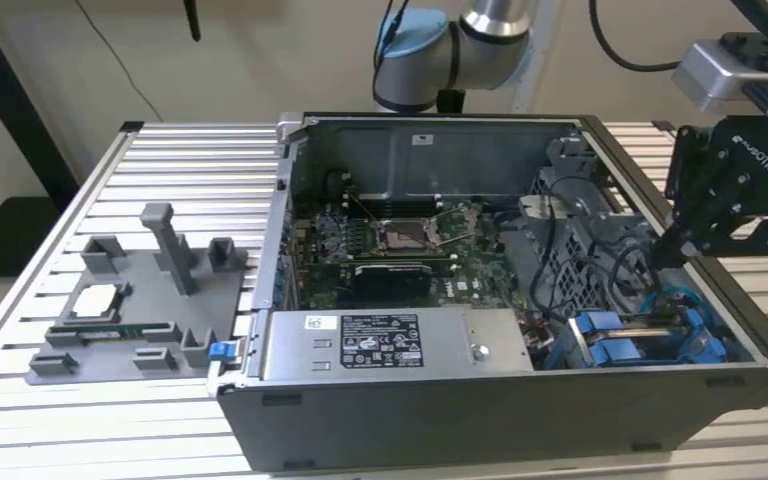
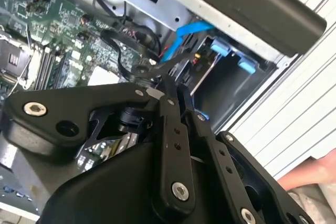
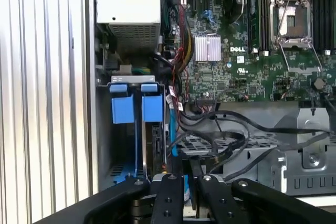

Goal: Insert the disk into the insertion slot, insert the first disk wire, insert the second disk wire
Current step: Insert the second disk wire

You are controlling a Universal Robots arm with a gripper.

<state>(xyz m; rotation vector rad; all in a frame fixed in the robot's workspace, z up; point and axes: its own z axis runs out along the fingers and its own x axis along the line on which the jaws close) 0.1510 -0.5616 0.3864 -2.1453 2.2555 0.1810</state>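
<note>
In the exterior view, a dark sheet-metal computer case lies open on a table of ribbed aluminium slats, with a plain pale wall behind it. Inside the case are a green motherboard and a grey, labelled power-supply box. A matte grey fixture with upright posts stands on the slats at the exterior view's left. The black, angular gripper reaches into the case at the exterior view's right, just above the insertion slot, a grey metal cage with glossy bright blue tabs. A pale narrow strip between the blue rails appears to be the disk, lying in the cage. In the second wrist view, the gripper has its flat, bolted fingers drawn close together, and the end of a black wire seems pinched at their tips. A smooth blue cable runs toward the insertion slot. In the first wrist view, the gripper hangs beside the insertion slot, near loops of black wire over perforated grey metal.
</note>
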